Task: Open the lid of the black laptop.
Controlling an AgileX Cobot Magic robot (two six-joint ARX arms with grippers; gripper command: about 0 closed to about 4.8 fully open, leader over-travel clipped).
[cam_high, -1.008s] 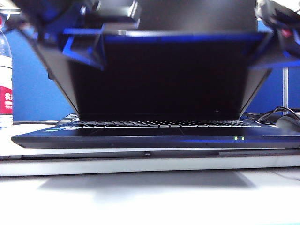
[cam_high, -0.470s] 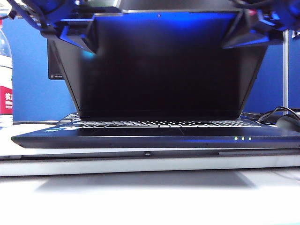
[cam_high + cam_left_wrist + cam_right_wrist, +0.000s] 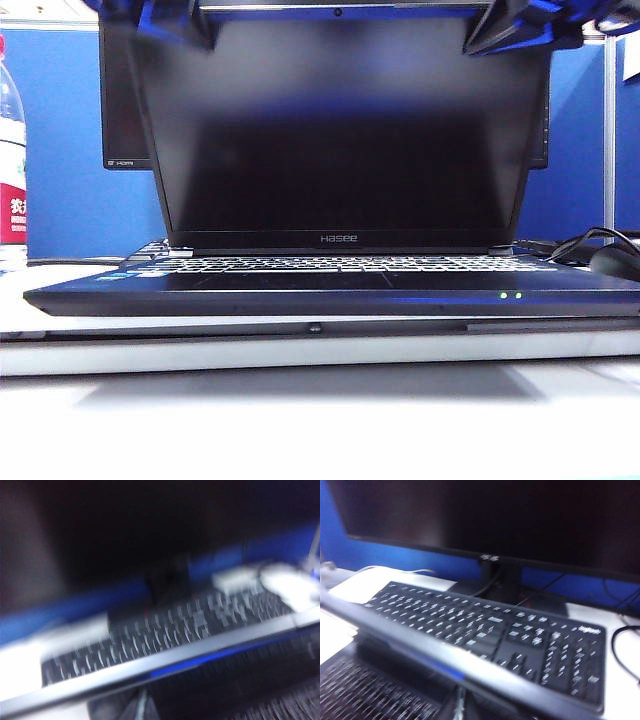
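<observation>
Reads "Hasee" on the bezel under the screen of the laptop (image 3: 330, 290). Small white "HDMI"-like mark on the lower left bezel of the monitor (image 3: 120, 100) behind, too small to be sure. Brand logo on the monitor's bezel in the right wrist view, blurred. White characters on the red label of the bottle (image 3: 12, 150), partly cut off.
</observation>
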